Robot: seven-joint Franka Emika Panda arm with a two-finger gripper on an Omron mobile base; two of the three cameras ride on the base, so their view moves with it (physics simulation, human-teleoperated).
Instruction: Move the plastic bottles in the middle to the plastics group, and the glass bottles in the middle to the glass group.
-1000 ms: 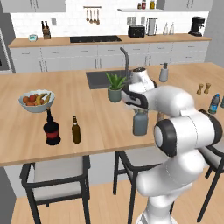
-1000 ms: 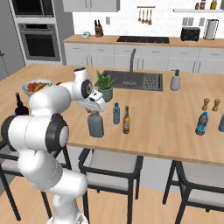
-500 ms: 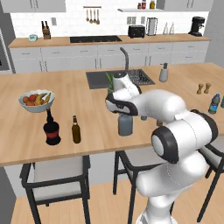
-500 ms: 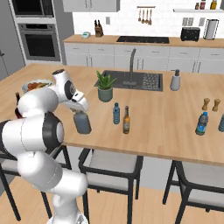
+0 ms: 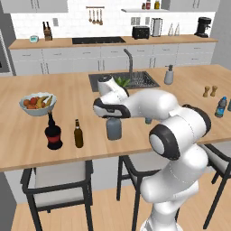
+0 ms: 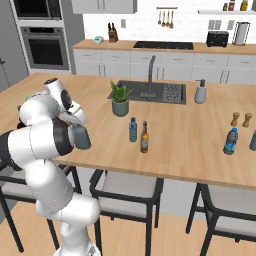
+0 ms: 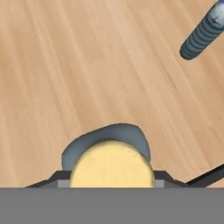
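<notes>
My gripper (image 5: 112,115) is shut on the neck of the squat grey-blue bottle (image 5: 113,129), which hangs upright close over the wooden counter (image 5: 27,149). In the hand view its tan stopper (image 7: 111,164) sits between my fingertips. To its left stand the slim dark brown bottle (image 5: 78,134) and the black long-necked bottle (image 5: 53,134) with a red label. The right base view shows the held bottle (image 6: 81,138) at the left, with the light-blue bottle (image 6: 133,129) and the amber bottle (image 6: 145,137) mid-counter. Two deeper-blue bottles (image 6: 230,141) stand far right.
A fruit bowl (image 5: 37,103) sits behind the black bottle. A potted plant (image 6: 120,98), the sink (image 6: 160,91) with its tap, a soap dispenser (image 6: 201,92) and two shakers (image 6: 240,119) stand further back. Stools (image 5: 56,178) line the near edge.
My arm has swung left with the grey-blue bottle, away from the light-blue and amber bottles and toward the brown and black ones. The grip has not changed.
</notes>
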